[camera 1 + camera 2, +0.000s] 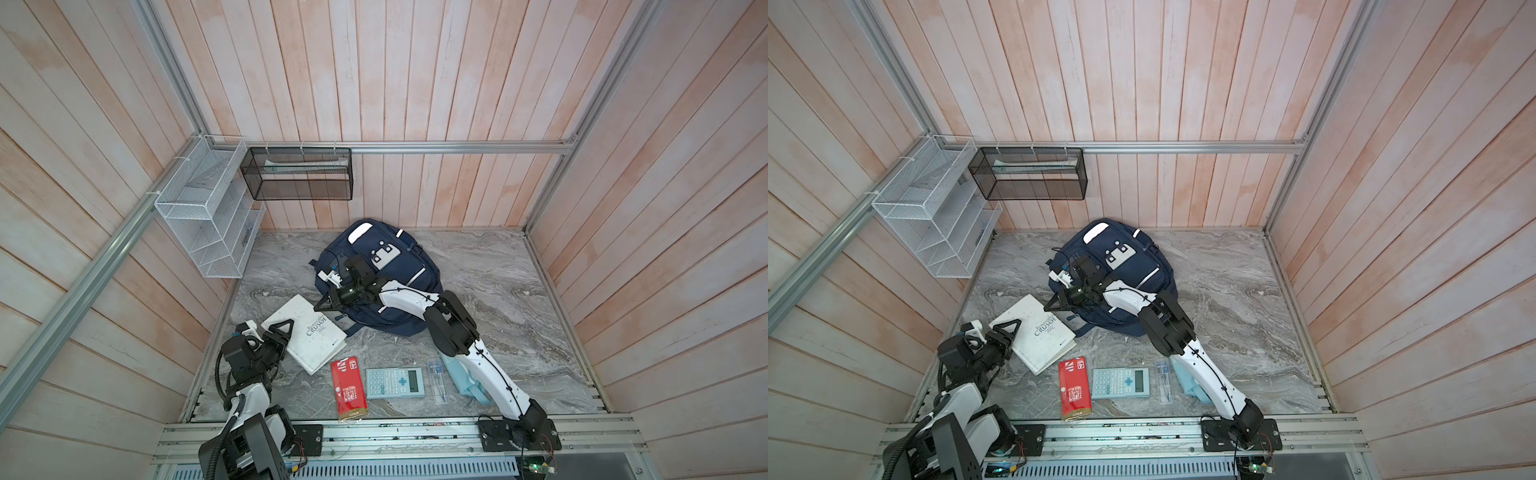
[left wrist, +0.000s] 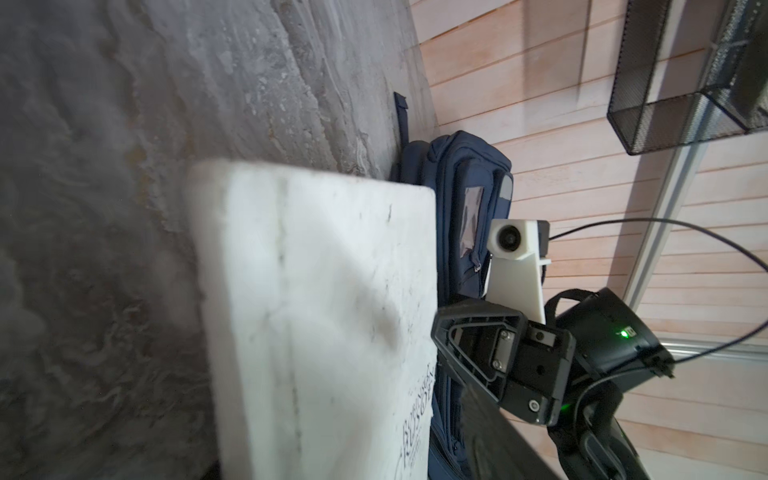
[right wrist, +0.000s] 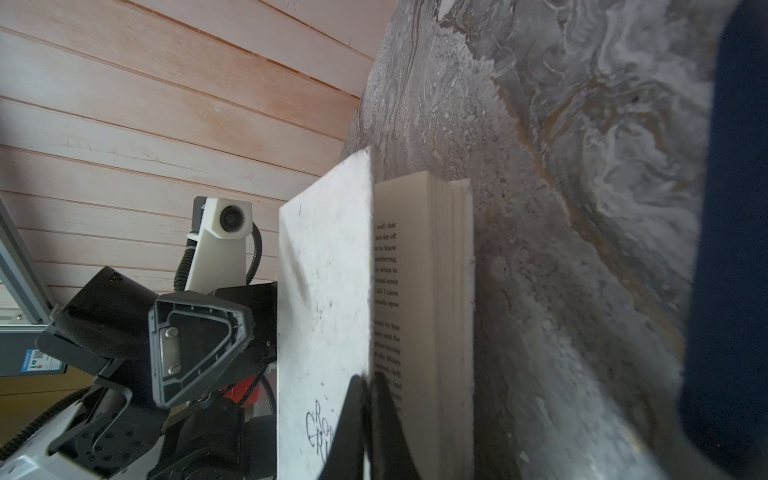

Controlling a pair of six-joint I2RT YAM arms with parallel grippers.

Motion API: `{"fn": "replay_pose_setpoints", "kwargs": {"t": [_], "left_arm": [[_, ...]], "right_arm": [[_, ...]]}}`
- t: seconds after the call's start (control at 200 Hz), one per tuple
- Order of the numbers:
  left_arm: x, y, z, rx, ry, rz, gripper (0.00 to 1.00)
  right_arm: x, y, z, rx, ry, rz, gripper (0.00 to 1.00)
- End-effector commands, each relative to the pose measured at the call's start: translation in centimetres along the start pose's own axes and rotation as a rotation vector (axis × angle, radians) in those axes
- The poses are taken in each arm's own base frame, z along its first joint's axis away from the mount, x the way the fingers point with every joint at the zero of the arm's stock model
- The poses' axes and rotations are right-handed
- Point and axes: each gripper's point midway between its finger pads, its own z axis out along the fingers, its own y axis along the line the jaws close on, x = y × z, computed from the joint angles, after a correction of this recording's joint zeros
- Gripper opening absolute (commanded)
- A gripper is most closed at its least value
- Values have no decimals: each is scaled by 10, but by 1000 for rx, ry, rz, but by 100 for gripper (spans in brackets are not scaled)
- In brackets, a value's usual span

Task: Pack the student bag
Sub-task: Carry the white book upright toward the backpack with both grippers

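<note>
Clutter lines the table's point(image 1: 498, 291) front edge: red packet point(image 1: 348, 388), calculator point(image 1: 395, 382) and light-blue pouch point(image 1: 455, 372) (half under the right arm). The student bag point(image 1: 362, 252) lies flat at the back middle, with that arm across it. Just beside it, the right gripper point(image 1: 319, 308) pinches the lifted cover of the white book point(image 1: 307, 336). The left gripper point(image 1: 289, 326) has its jaws around the opposite corner — gripping or not, I cannot tell.

Two grippers are counted: the left gripper point(image 1: 290, 325) and the right gripper point(image 1: 318, 308). One white book point(image 1: 309, 338) is seen between them, and one student bag point(image 1: 417, 257) just beside the right gripper. Nearer the table's front edge than both, one red packet point(image 1: 348, 388), one calculator point(image 1: 395, 383), one clear case point(image 1: 439, 382) and one light-blue pouch point(image 1: 464, 386) are counted. Far ahead are one white rack point(image 1: 199, 216) and one black rack point(image 1: 297, 174).
</note>
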Motion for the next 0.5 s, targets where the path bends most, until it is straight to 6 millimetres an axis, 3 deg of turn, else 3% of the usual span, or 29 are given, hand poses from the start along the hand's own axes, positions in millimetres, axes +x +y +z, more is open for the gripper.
{"fn": "replay_pose_setpoints", "kwargs": {"t": [0.0, 0.06, 0.14, 0.215, 0.235, 0.345, 0.415, 0.475, 0.495], "left_arm": [[-12, -59, -6, 189, 6, 155, 43], [-14, -64, -7, 190, 0, 168, 29], [-16, -70, -9, 191, 5, 182, 28], [-17, -73, -10, 182, 15, 186, 0], [-18, -76, -10, 183, 16, 192, 0], [-21, -89, -14, 205, 24, 198, 0], [-23, -107, -20, 251, 23, 208, 0], [-25, -125, -27, 299, 20, 215, 0], [-25, -132, -29, 320, 19, 222, 0]], "right_arm": [[11, 35, 8, -81, 54, -33, 0], [8, 37, 6, -76, 45, -36, 0], [4, 41, 1, -70, 41, -44, 1], [1, 44, -6, -55, 31, -49, 5], [1, 43, -7, -48, 30, -47, 7], [-8, 36, -26, 23, -14, -54, 38], [-14, 35, -48, 85, -59, -84, 59], [-16, 40, -69, 97, -90, -106, 70], [-16, 44, -75, 87, -96, -114, 79]]}}
